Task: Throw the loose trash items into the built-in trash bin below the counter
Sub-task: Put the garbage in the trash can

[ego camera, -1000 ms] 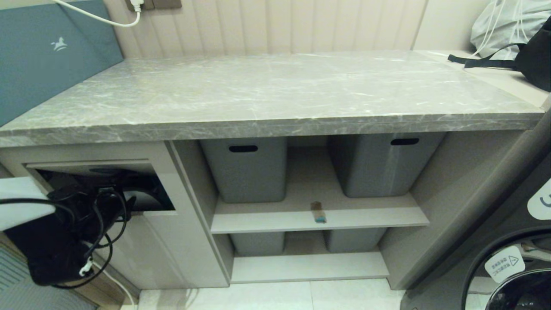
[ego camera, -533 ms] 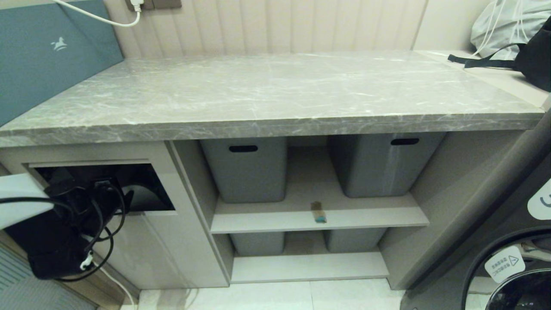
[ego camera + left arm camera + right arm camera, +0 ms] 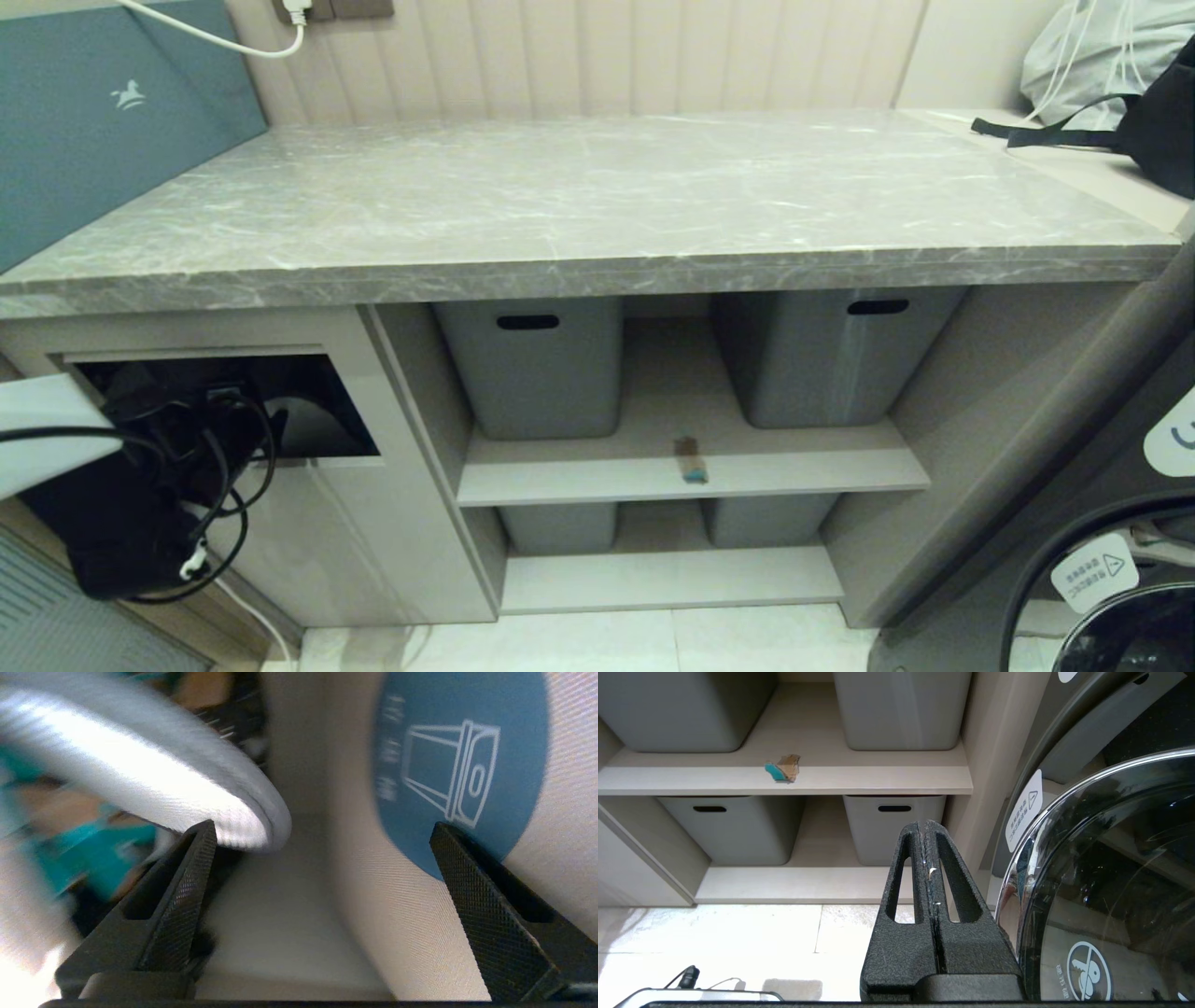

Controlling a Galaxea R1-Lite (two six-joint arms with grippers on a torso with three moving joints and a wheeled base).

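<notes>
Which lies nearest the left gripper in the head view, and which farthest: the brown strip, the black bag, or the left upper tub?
From the left gripper, inside the bin opening at lower left:
1. Left upper tub, just right of the cabinet.
2. Brown strip, mid-shelf between the tubs.
3. Black bag, far right, up past the counter.

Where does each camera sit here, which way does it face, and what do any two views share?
Head view: high up, looking down at the counter, shelves and bin opening; the left arm reaches into that opening.
Left wrist view: behind the left gripper, open, inside the bin, facing the slipper and blue sticker.
Right wrist view: low, behind the shut right gripper, facing the shelves and washer door.
Shared: head and right wrist views both show the brown strip on the shelf and the grey tubs.
</notes>
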